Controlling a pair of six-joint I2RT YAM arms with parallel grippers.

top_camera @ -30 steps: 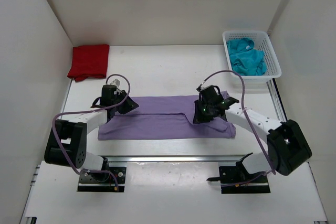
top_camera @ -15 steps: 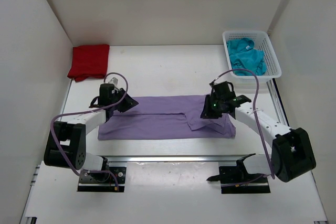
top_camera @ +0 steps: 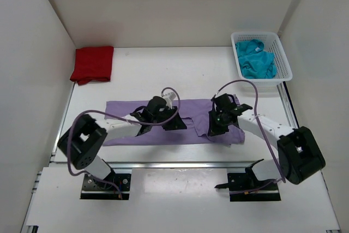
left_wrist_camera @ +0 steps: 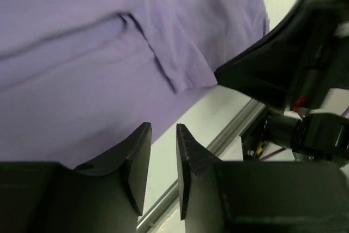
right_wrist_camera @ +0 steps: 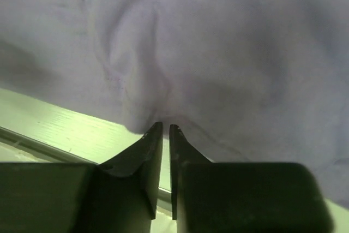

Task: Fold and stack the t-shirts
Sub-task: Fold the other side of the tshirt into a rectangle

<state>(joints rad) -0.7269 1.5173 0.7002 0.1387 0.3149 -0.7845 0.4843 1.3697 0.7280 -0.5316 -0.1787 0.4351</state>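
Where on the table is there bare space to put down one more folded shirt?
Widest free patch: the far strip of table between the red t-shirt and the white basket. A smaller one lies left of the lavender t-shirt. The near middle is crowded by that shirt and both arms.

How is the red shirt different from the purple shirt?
The deep red cloth t-shirt is folded small in the far left corner; the pale purple cloth t-shirt lies spread long. No gripper is near the red; the left gripper and right gripper are at the purple. Both lie on the white table.
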